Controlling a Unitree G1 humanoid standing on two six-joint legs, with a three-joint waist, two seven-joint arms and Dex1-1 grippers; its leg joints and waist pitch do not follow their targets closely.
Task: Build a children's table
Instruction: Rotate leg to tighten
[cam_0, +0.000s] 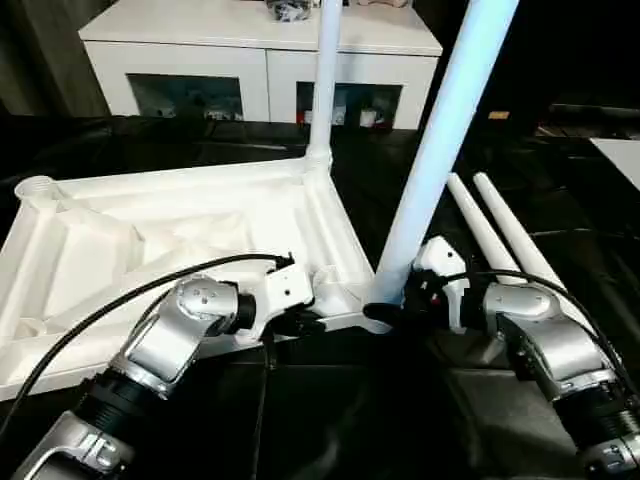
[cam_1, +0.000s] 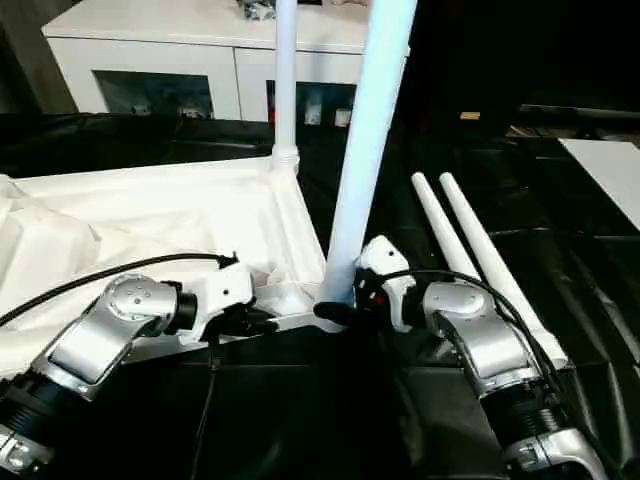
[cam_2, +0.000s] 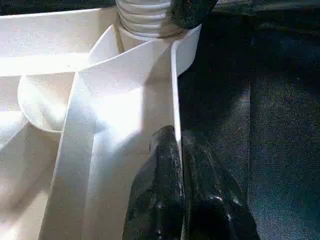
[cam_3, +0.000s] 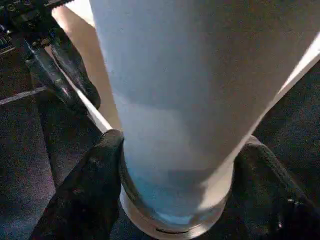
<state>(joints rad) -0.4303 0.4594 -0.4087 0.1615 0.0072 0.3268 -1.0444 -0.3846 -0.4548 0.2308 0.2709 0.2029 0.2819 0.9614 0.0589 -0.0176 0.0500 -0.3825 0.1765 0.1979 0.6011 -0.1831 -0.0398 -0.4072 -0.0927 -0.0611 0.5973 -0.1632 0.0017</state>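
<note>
The right gripper (cam_3: 172, 170) is clamped around the foot of a white leg (cam_0: 440, 140), one black finger (cam_3: 85, 195) on each side of the tube just above its ringed end. That leg stands tilted at the tabletop's near right corner, its upper part leaning away from the tabletop and up out of view. In the left wrist view its threaded end (cam_2: 145, 17) sits at the round corner socket, though whether it is fully seated cannot be told.

The left gripper (cam_2: 180, 190) is pinched shut on the tabletop's thin near rim, one finger inside the wall and one outside, just beside that same corner.

The tabletop (cam_0: 200, 230) is white plastic, lying upside down on the black-draped surface (cam_0: 330, 420), so its ribbed underside faces up: raised walls run along the edges and diagonal ribs cross the shallow interior. An open round socket (cam_0: 37, 187) shows at its far left corner. At its far right corner a second leg (cam_0: 325, 80) already stands upright in its socket.

To the right of the tabletop, two more tapered white legs (cam_0: 505, 235) lie side by side on the surface, touching or nearly so. Beyond the tabletop stands a white cabinet (cam_0: 250, 60) with glass doors.
</note>
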